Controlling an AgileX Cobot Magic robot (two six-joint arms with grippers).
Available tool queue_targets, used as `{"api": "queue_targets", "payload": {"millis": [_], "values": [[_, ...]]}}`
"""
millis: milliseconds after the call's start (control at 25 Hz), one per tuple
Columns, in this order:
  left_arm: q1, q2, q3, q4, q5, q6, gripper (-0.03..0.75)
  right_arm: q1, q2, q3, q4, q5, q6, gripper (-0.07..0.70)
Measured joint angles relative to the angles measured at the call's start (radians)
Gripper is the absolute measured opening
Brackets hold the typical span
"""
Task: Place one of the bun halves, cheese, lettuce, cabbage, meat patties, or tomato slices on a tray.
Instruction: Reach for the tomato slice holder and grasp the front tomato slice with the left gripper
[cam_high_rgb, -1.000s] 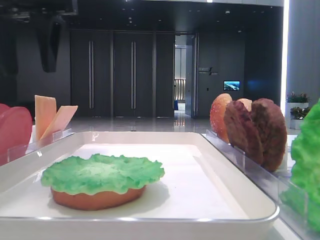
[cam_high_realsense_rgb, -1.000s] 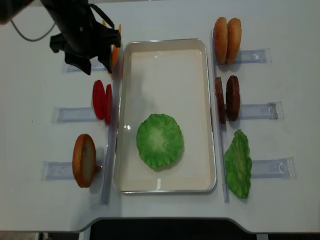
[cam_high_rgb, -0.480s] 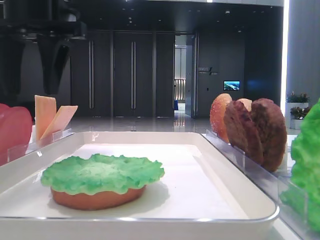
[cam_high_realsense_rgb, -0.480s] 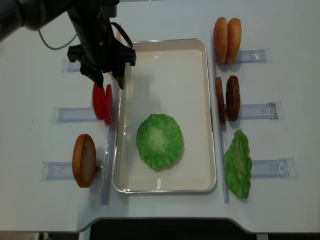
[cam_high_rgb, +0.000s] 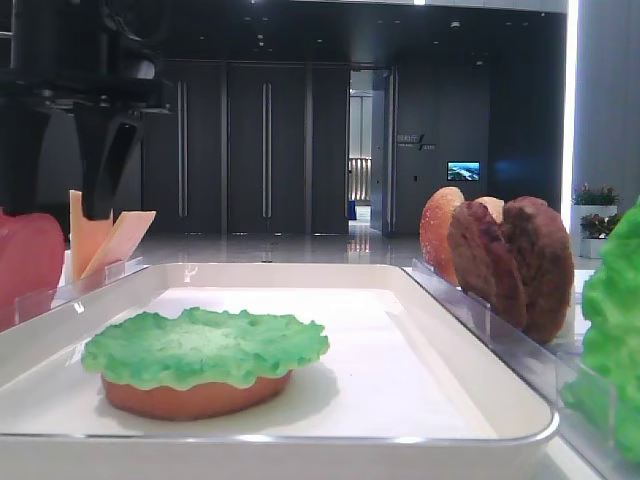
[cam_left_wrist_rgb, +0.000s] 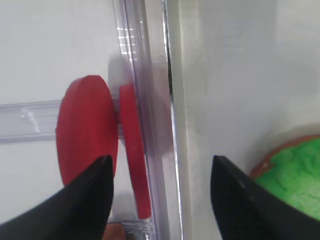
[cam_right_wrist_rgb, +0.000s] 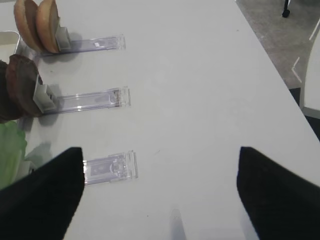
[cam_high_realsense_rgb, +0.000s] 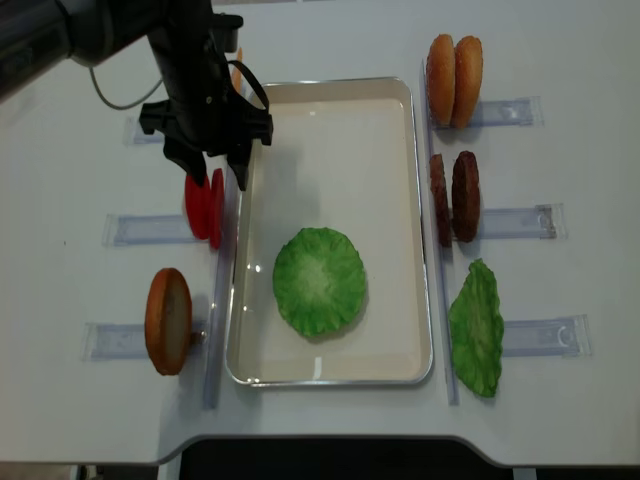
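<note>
- The left gripper (cam_high_realsense_rgb: 208, 172), black, hangs above the 2 flat red tomato slices (cam_high_realsense_rgb: 204, 207); its jaws stand apart and empty, 1 on each side of the right upright disc in the left wrist view.
- The tomato slices stand on edge in a clear plastic holder strip (cam_high_realsense_rgb: 150, 229), just left of the large white rectangular tray (cam_high_realsense_rgb: 330, 95).
- A ruffled green lettuce leaf (cam_high_realsense_rgb: 319, 280) lies on an orange-brown bun half (cam_high_rgb: 195, 397) inside the tray.
- The right gripper (cam_right_wrist_rgb: 160, 200) hovers over the white tabletop (cam_right_wrist_rgb: 200, 90), jaws spread wide, grasping nothing.
- 2 dark brown meat patties (cam_high_realsense_rgb: 455, 197) stand right of the tray.
</note>
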Motion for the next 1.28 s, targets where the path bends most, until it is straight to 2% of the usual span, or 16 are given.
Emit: {"api": "queue_targets", "payload": {"millis": [280,560,800,1040,1280], "values": [[0.000,0.030,0.000,0.001,0.000,0.000,0.471,0.000,0.000,0.000,0.000,0.000,0.000,0.587],[-0.009,0.042,-0.001,0.031,0.035,0.000,0.471,0.000,0.000,0.000,0.000,0.000,0.000,0.587],[-0.010,0.052,-0.001,0.074,0.040,-0.001,0.469,0.000,0.000,0.000,0.000,0.000,0.000,0.587],[-0.010,0.052,-0.001,0.086,0.041,-0.003,0.361,0.000,0.000,0.000,0.000,0.000,0.000,0.587],[-0.010,0.052,-0.001,0.091,0.042,-0.003,0.294,0.000,0.000,0.000,0.000,0.000,0.000,0.587]]}}
